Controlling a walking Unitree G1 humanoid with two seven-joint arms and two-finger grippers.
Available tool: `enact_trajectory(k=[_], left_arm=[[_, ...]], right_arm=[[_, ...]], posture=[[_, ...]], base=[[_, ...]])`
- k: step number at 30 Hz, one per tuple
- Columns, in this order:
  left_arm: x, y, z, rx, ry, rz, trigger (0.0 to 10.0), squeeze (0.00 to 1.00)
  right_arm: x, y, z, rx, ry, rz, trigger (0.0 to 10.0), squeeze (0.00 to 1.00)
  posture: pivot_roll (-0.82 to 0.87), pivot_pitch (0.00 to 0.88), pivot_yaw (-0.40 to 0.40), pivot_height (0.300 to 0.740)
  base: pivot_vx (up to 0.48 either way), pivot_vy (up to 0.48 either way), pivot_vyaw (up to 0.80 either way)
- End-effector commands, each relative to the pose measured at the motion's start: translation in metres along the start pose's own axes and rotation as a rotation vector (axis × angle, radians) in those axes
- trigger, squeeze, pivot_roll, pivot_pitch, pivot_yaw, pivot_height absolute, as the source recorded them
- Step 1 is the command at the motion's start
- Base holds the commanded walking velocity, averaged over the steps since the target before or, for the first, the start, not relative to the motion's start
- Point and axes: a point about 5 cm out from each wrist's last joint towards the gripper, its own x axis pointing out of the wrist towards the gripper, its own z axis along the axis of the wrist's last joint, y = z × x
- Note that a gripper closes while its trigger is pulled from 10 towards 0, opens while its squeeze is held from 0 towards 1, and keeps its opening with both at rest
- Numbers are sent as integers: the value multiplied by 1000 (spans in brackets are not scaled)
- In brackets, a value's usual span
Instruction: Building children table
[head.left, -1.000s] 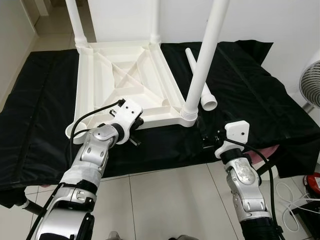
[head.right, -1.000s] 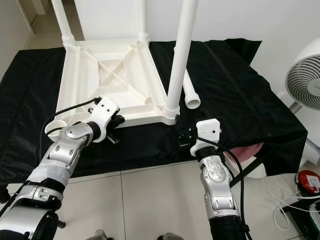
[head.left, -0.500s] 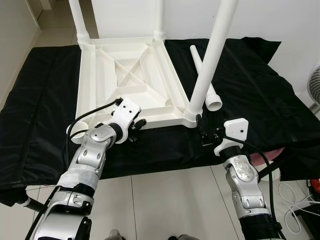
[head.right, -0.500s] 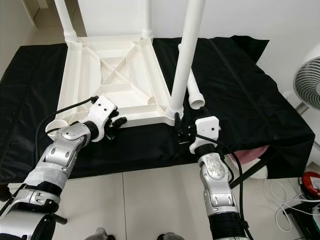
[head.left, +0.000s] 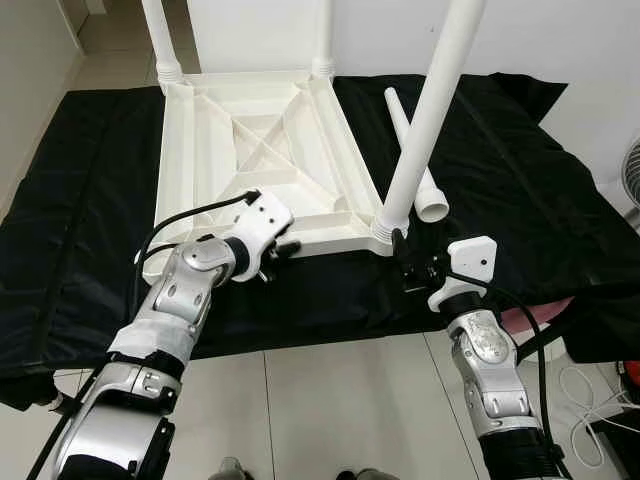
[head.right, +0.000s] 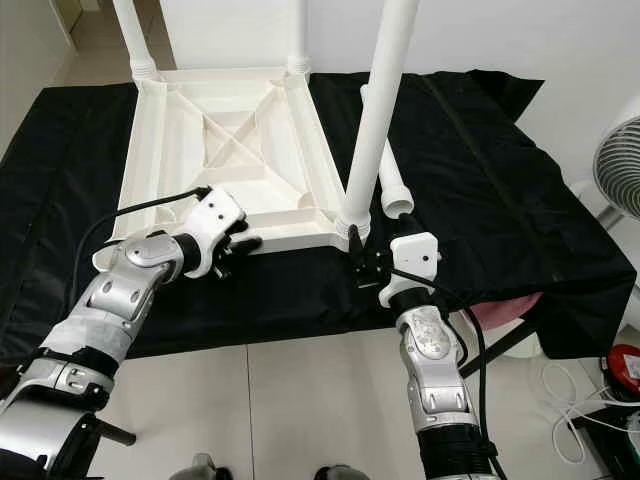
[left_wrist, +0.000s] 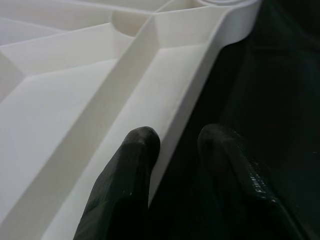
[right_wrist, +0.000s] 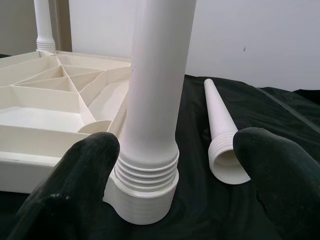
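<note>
A white plastic table top (head.left: 200, 150) lies upside down on a black cloth (head.left: 80, 200). Two legs stand at its far corners and a third leg (head.left: 420, 130) stands at the near right corner. A loose leg (head.left: 430, 200) lies on the cloth to the right of it. My left gripper (head.left: 285, 250) is at the near rim, its two fingers close together astride the rim wall (left_wrist: 170, 125). My right gripper (head.left: 403, 262) is open just in front of the near right leg's threaded base (right_wrist: 147, 175), one finger (right_wrist: 95, 165) on each side.
The cloth's front edge drops to a tiled floor (head.left: 330, 400). A fan (head.right: 620, 170) stands at the right, with a red object (head.right: 628, 365) and white cables (head.left: 585, 390) on the floor below it. A white wall runs behind the table.
My left gripper has shifted only a little at the table's near rim. My right gripper has come closer to the near right leg's base. The camera has shifted a little.
</note>
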Motion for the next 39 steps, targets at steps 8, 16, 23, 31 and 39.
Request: enact_trajectory(k=[8, 16, 23, 31, 39], left_arm=[[2, -1, 7, 22, -12, -149, 10000, 0], [10, 5, 1, 43, 56, -89, 10000, 1000], [17, 16, 3, 30, 96, 11, 10000, 0], [19, 28, -8, -67, 172, 144, 10000, 0], [15, 33, -23, -135, 206, 257, 10000, 0]], right_arm=[[-2, 1, -2, -5, 5, 2, 10000, 0], [-2, 2, -2, -4, 4, 3, 10000, 0], [-2, 5, -2, -4, 0, 9, 10000, 0], [0, 8, 0, 2, -8, 8, 10000, 0], [1, 12, 2, 15, -16, 5, 10000, 0]], posture=[[-35, 79, 12, 740], [-41, 74, 20, 740], [-44, 67, 26, 740], [-47, 63, 30, 740], [-39, 70, 28, 740]], base=[[0, 0, 0], [0, 0, 0], [0, 0, 0], [0, 0, 0], [0, 0, 0]])
